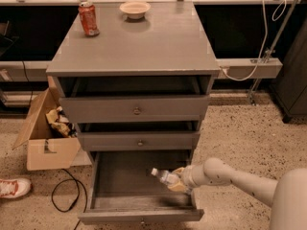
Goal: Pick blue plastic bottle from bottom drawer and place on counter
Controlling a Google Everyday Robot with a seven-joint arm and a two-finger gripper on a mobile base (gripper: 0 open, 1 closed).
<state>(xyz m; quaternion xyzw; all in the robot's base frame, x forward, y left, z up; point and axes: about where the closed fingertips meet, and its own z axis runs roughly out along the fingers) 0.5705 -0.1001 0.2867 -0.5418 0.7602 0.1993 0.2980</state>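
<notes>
The blue plastic bottle (166,177), clear with a white cap, is in the right part of the open bottom drawer (139,216). It is tilted, cap up and to the left. My gripper (178,181) reaches in from the right, over the drawer's right side, and is shut on the bottle's base end. The white arm (230,178) runs off to the lower right. The counter (144,42) is the grey cabinet's flat top, well above the drawer.
A red-orange soda can (88,18) and a small bowl (135,8) stand at the back of the counter. Two upper drawers (136,110) stand slightly pulled out above the gripper. A cardboard box (43,143), a black cable (62,195) and a shoe (12,187) lie on the floor at the left.
</notes>
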